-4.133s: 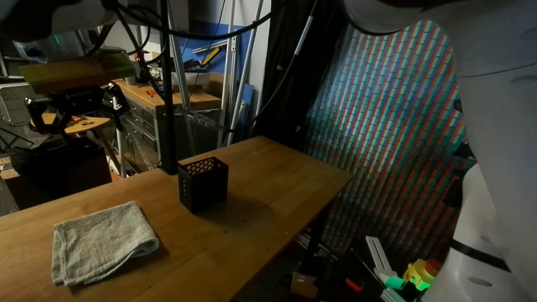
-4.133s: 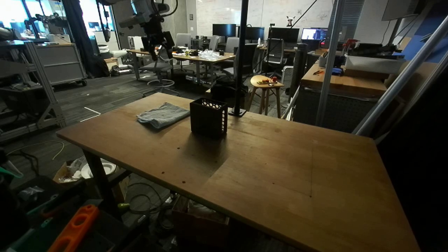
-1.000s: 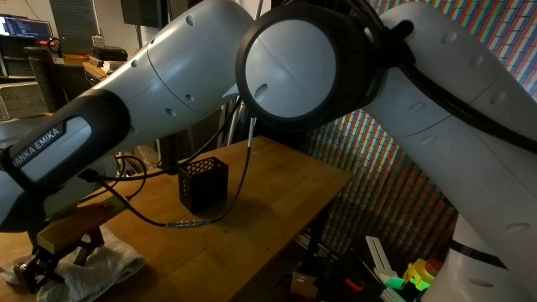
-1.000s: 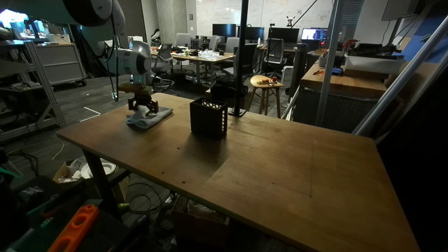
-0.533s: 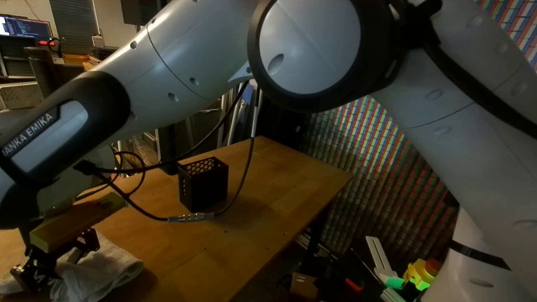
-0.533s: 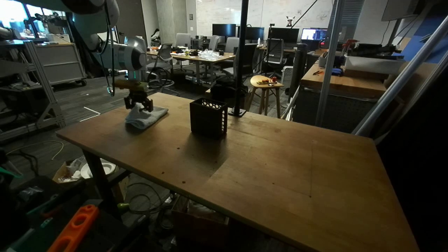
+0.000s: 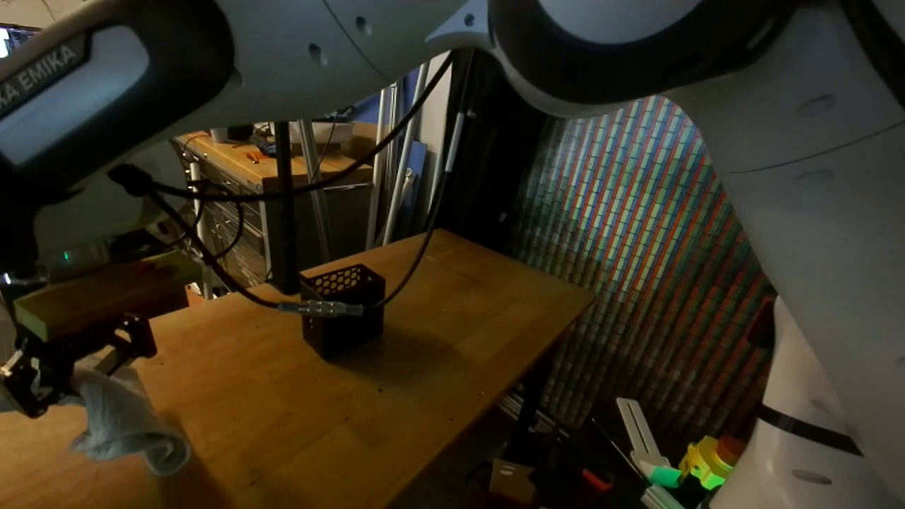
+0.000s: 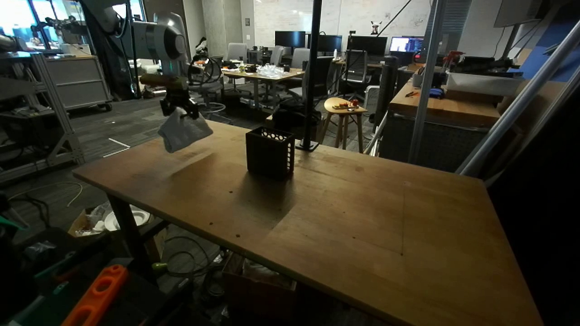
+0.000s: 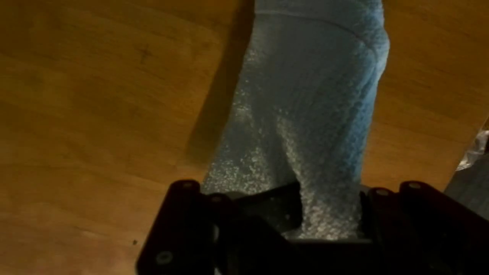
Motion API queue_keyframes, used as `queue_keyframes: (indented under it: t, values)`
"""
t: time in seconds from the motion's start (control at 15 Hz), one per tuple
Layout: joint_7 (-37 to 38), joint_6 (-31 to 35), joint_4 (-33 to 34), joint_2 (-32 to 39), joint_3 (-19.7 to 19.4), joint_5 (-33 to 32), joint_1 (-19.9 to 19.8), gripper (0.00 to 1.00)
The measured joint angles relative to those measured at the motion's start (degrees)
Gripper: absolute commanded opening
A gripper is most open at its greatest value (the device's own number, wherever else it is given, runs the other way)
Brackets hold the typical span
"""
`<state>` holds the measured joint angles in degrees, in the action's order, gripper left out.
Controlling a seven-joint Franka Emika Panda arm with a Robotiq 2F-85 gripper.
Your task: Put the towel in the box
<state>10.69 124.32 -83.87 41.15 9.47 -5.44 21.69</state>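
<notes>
Hanging: one pale grey, creased cloth towel point(image 8: 185, 133), clenched in the jaws of the black two-fingered gripper point(image 8: 181, 113), clear of the brown wooden table point(image 8: 362, 217); one end cut off in wrist view. Black perforated box point(image 8: 270, 154), partly behind silver cable connector point(image 7: 322, 308) in an exterior view. Earlier: towel resting on table.

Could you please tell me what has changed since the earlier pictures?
The gripper came down, closed on the folded towel and lifted it off the table, a little farther from the black box; the towel now hangs bunched. The black box has stayed put.
</notes>
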Motion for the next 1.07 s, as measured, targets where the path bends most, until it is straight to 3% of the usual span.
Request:
queue_keyframes:
  t: [0.4, 1.07]
  values:
    - [2.03, -6.67, -1.40, -7.96, -5.37, -1.63, -1.89, 0.00]
    - [-1.65, -8.61, -15.04, -20.96, -9.75, -6.43, -13.30, 0.00]
